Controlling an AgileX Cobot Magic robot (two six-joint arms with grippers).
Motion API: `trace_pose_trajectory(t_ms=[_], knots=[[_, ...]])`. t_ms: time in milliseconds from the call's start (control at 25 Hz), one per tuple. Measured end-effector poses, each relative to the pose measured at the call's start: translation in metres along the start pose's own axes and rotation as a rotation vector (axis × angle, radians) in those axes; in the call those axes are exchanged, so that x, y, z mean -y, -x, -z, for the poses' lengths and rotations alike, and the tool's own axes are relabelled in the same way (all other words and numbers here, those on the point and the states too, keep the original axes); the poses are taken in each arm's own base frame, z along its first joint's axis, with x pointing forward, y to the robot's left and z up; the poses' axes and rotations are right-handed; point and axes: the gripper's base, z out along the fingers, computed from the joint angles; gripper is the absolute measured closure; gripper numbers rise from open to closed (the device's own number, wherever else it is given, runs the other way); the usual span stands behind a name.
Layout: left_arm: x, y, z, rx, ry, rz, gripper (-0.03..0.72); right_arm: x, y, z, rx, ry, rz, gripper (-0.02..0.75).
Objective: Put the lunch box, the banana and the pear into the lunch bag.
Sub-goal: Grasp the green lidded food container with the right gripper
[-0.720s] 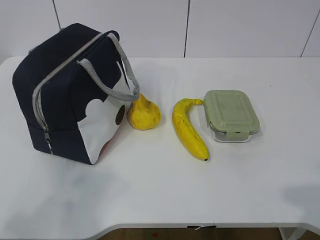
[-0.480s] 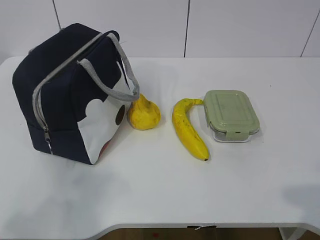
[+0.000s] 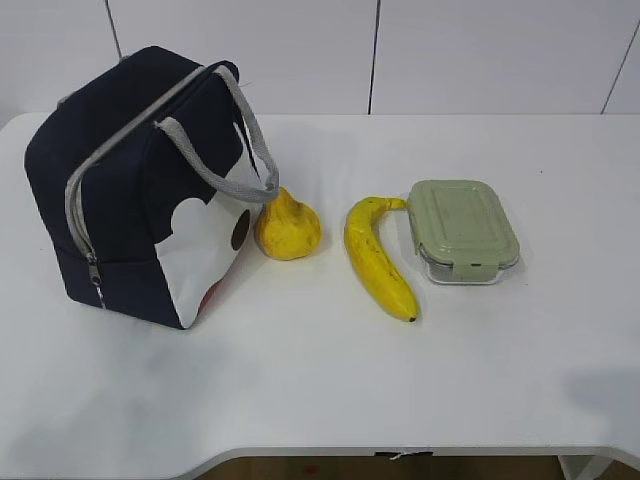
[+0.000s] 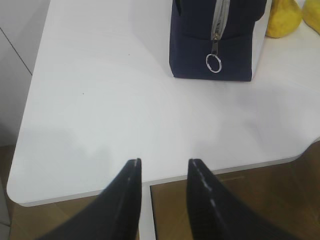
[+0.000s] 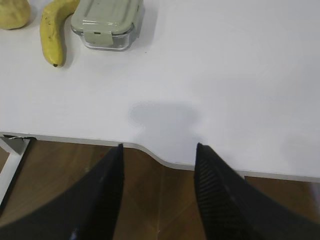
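Observation:
The navy lunch bag point(image 3: 140, 225) with a white cloud panel and grey handles stands at the left, zipped shut; its zipper ring shows in the left wrist view point(image 4: 214, 63). The yellow pear point(image 3: 287, 227) sits against the bag's right side. The banana point(image 3: 377, 258) lies to its right, its stem touching the lunch box point(image 3: 462, 229) with the sage-green lid. My left gripper point(image 4: 164, 162) is open and empty over the table's front edge, well short of the bag. My right gripper point(image 5: 159, 146) is open and empty over the front edge, short of the lunch box point(image 5: 106, 22) and banana point(image 5: 53, 34). Neither gripper shows in the exterior view.
The white table point(image 3: 320, 380) has a front edge with a curved notch point(image 5: 155, 152). A white panelled wall point(image 3: 450, 50) stands behind. Brown floor shows below the table edge in both wrist views.

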Motion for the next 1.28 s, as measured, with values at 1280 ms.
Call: trace_pose_trajectory(t_ms=[1280], knots=[[0.000, 0.000, 0.000, 0.000, 0.000, 0.000, 0.452, 0.000, 0.158, -0.130, -0.013, 0.101, -0.197, 0.363]])
